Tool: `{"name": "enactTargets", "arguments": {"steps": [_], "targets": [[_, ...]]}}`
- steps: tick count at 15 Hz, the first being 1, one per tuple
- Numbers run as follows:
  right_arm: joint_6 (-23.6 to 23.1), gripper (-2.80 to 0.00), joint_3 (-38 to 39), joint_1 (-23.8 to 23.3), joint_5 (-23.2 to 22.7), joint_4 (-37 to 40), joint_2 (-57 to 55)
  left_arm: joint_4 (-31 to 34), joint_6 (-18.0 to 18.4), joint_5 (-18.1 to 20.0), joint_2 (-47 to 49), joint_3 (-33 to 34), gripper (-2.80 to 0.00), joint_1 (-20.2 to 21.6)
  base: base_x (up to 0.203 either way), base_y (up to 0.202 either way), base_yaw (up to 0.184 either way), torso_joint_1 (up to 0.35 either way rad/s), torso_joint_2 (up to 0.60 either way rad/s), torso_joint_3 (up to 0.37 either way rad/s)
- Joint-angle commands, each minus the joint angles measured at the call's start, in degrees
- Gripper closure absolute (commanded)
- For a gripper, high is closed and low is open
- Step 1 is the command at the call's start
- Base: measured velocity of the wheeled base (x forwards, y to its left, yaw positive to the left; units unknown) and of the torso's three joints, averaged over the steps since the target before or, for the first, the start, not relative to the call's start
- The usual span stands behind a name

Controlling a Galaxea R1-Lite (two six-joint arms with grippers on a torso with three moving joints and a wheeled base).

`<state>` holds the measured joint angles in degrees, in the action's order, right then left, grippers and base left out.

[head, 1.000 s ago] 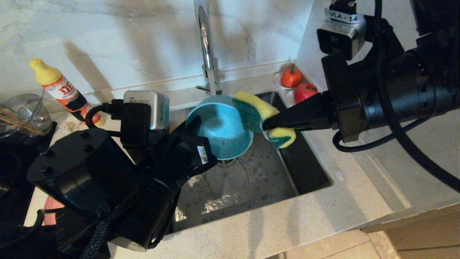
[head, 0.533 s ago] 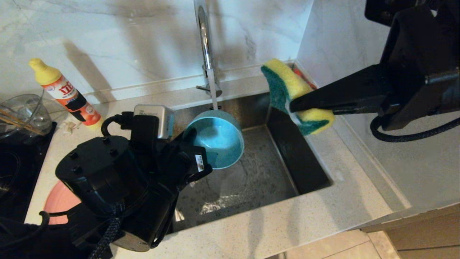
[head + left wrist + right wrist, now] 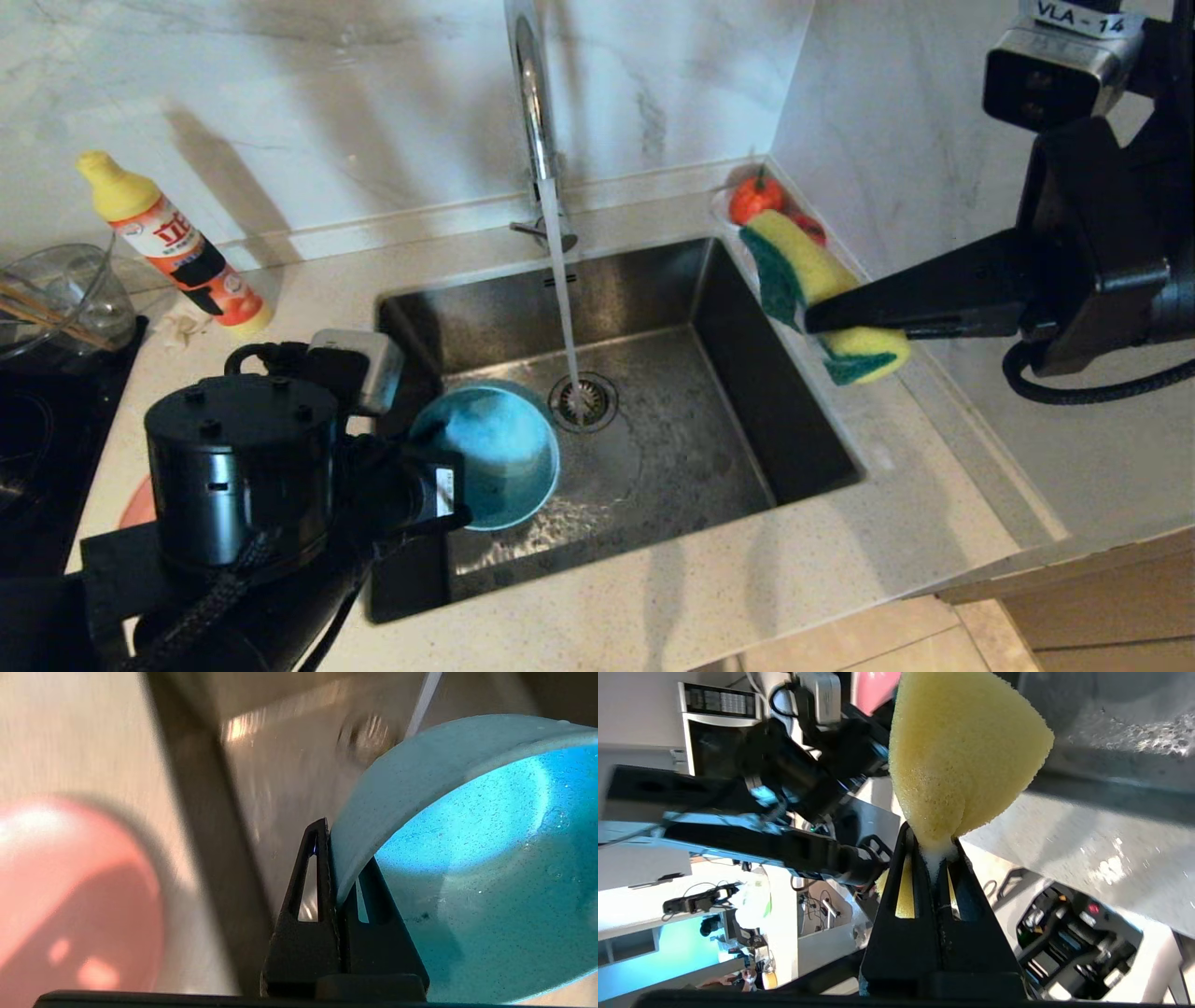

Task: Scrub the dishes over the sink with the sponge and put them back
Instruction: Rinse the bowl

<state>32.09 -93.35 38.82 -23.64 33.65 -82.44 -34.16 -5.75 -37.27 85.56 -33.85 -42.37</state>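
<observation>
L hand (image 3: 332, 868) is pinching the teal bowl's (image 3: 495, 457) rim, holding it tilted over the sink's (image 3: 653, 467) left side, beside the running water. R hand (image 3: 810, 322) is squeezing the sponge (image 3: 812, 289) above the right bench edge. Judging: carry the bowl level to the bench by the pink plate (image 3: 70, 896), w/o knocking the sink wall. Plate mostly hidden behind the L arm; chopsticks hard to make out.

Sink (image 3: 747, 373) interior: basin floor from 3 to 6 o'clock of the drain (image 3: 583, 401) is unobstructed. Water stream (image 3: 563, 299) falls at centre. Teal bowl (image 3: 495, 457) blocks 8 o'clock; sponge (image 3: 812, 294) overhangs the 2 o'clock rim.
</observation>
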Motion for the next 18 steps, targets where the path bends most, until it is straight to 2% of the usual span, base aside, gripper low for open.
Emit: {"name": "enactTargets", "arguments": {"steps": [1, 3, 5, 7, 11, 16, 18], "targets": [[0.17, 0.0, 1.94, -0.94, -0.09, 0.1, 0.35, 13.47, -4.0, 3.48, -2.21, -2.09, 0.0, 3.15, 0.0, 0.0, 0.0, 0.0, 0.0, 0.0], [-0.93, 0.0, 3.01, -1.78, -0.09, 0.09, -0.14, 23.5, -7.87, 8.89, -1.88, -6.4, 0.0, 5.63, 0.0, 0.0, 0.0, 0.0, 0.0, 0.0], [-1.24, 0.0, 3.7, -1.82, -0.09, 0.02, 0.0, 32.72, -13.78, 15.3, -1.15, -12.16, 0.0, 7.57, 0.0, 0.0, 0.0, 0.0, 0.0, 0.0], [-1.15, 0.0, 3.61, -1.82, -0.09, 0.02, -0.17, 36.49, -18.72, 19.08, 2.01, -15.84, 0.0, 9.07, 0.0, 0.0, 0.0, 0.0, 0.0, 0.0], [-1.15, 0.0, 3.96, -1.93, -0.09, 0.02, -0.17, 37.96, -26.26, 20.08, 10.65, -22.71, 0.0, 10.54, 0.0, 0.0, 0.0, 0.0, 0.0, 0.0], [-1.41, 0.0, 5.04, -2.19, -0.15, 0.02, -0.07, 43.05, -37.74, 20.13, 18.01, -33.64, 0.0, 11.89, 0.0, 0.0, 0.0, 0.0, 0.0, 0.0], [-1.41, 0.0, 5.46, -2.17, -0.18, -0.07, -0.26, 43.3, -38.1, 20.13, 18.45, -34.38, 0.0, 12.43, 0.0, 0.0, 0.0, 0.0, 0.0, 0.0]]}}
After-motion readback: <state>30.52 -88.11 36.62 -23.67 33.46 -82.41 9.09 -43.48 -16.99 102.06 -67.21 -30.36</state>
